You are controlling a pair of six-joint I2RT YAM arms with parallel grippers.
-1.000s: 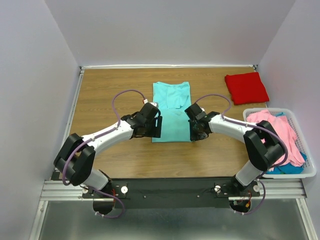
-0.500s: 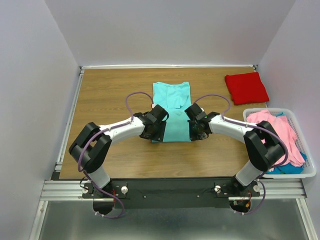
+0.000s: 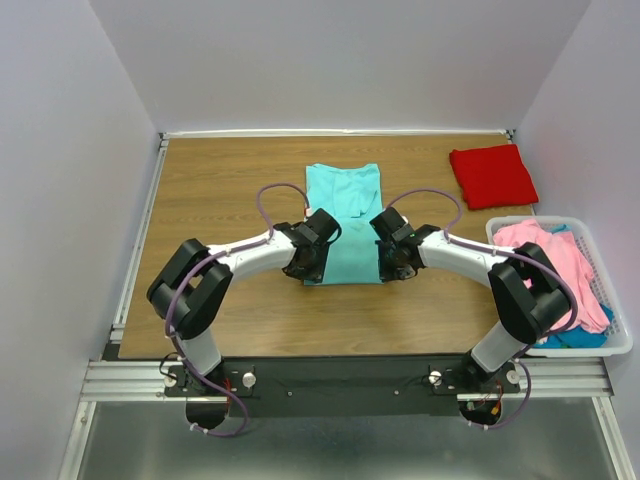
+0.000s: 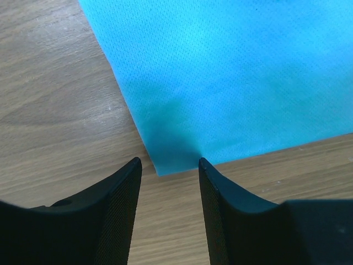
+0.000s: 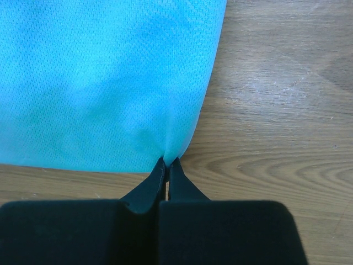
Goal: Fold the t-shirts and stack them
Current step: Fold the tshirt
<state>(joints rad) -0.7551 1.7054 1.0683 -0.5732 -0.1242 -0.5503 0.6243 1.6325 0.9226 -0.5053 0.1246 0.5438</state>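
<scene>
Wood-grain laminate covers the table [image 3: 220, 190]. Its grain runs left to right, and both wrist views show it as pale brown with darker streaks. Plain pale walls [image 3: 330, 60] enclose the table on the left, far and right sides. An aluminium rail [image 3: 120, 375] and a black plate [image 3: 340, 375] run along the near edge and carry both arm bases.

1. Aqua-teal t-shirt [image 3: 343, 215]: lies flat at the centre of the table, folded to a long rectangle running near to far. The wrist views show a fine mesh knit.
2. Left gripper [image 4: 168, 163]: released. The jaws stand apart, one on each side of the shirt's near left corner. The corner lies on the table between the fingertips, which are not closed on it.
3. Right gripper [image 5: 167, 162]: clenched on the shirt's near right corner. The fingertips meet, and the cloth puckers where it enters them.
4. Red t-shirt [image 3: 492, 175]: folded square, at the far right of the table, well apart from the aqua-teal one.
5. White plastic basket [image 3: 620, 345]: at the right edge, just near of the red shirt. A pink t-shirt [image 3: 560, 255] lies crumpled on top in it, with a blue-teal t-shirt [image 3: 575, 338] showing beneath at the near side.
</scene>
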